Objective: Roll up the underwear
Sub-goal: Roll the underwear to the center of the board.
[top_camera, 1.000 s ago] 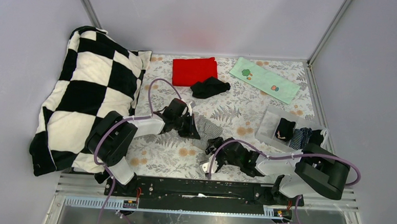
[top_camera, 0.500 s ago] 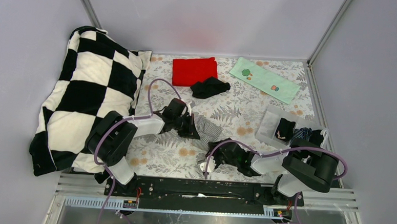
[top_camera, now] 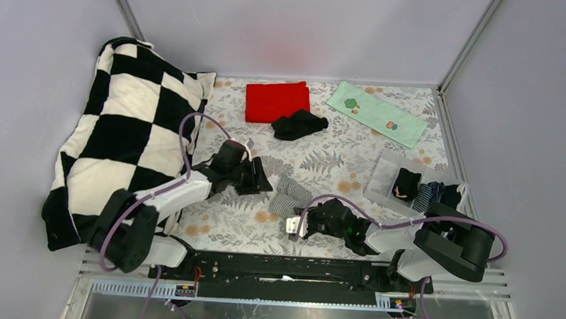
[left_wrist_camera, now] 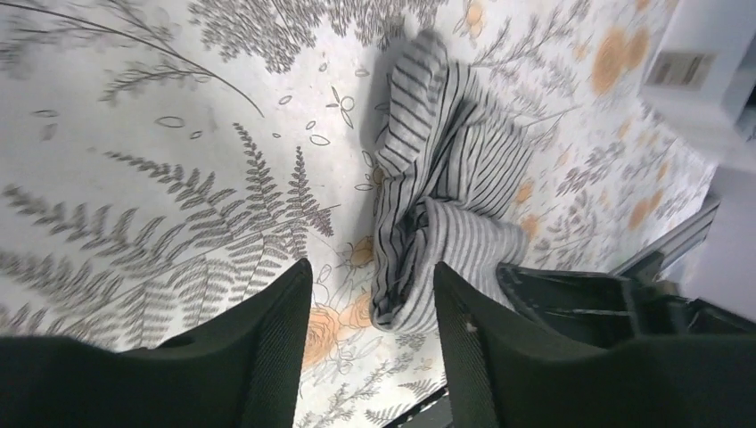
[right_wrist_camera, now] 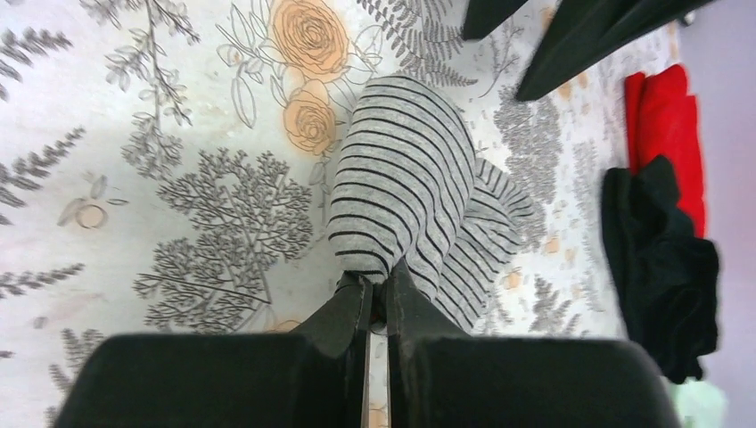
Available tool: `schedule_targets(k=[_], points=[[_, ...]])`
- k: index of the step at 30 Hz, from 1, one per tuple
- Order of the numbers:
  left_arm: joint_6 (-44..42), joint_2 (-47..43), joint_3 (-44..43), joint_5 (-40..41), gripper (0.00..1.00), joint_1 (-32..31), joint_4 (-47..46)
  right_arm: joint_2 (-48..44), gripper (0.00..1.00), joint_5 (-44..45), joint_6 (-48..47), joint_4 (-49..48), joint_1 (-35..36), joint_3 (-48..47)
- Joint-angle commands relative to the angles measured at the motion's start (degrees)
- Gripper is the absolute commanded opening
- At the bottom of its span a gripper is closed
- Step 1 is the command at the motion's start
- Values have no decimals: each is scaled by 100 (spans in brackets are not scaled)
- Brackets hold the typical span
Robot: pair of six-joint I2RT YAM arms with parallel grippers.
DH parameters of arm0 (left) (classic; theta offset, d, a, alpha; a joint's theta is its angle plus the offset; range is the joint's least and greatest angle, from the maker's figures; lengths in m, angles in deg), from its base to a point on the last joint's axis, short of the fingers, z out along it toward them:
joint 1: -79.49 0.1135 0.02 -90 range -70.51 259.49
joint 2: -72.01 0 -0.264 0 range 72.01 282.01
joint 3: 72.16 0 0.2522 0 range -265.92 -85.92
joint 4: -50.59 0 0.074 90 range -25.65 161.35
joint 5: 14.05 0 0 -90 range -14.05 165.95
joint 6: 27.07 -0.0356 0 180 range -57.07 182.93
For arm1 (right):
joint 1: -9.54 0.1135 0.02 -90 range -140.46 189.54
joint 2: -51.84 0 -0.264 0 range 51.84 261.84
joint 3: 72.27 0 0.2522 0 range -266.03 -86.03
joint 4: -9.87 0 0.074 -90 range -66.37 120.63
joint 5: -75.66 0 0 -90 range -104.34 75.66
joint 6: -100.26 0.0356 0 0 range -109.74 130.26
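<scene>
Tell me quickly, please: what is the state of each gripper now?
Left gripper: open, holding nothing.
Right gripper: closed, pinching the edge of the grey striped underwear.

R gripper (right_wrist_camera: pixel 376 296) tight on grey striped underwear (right_wrist_camera: pixel 401 187), atop floral tbl cover (right_wrist_camera: pixel 178 134).

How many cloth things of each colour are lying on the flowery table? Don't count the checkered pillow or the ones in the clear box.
Red cloth: 1
Pale green cloth: 1
Black underwear: 1
Grey striped underwear: 1
Total: 4
</scene>
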Motion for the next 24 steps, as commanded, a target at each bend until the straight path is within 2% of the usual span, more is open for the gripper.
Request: schedule_targets(k=[1, 6, 15, 24], points=[[129, -764, 95, 816, 60, 87, 467, -136, 1, -405, 1537, -601, 13, 133], [146, -1147, 193, 918, 64, 96, 493, -81, 2, -201, 2787, -1470, 15, 470], [54, -1071, 319, 473, 65, 96, 165, 319, 2, 539, 4852, -2956, 13, 969], [13, -1015, 364, 47, 68, 97, -346, 335, 2, 1634, 6832, -3293, 15, 1211]])
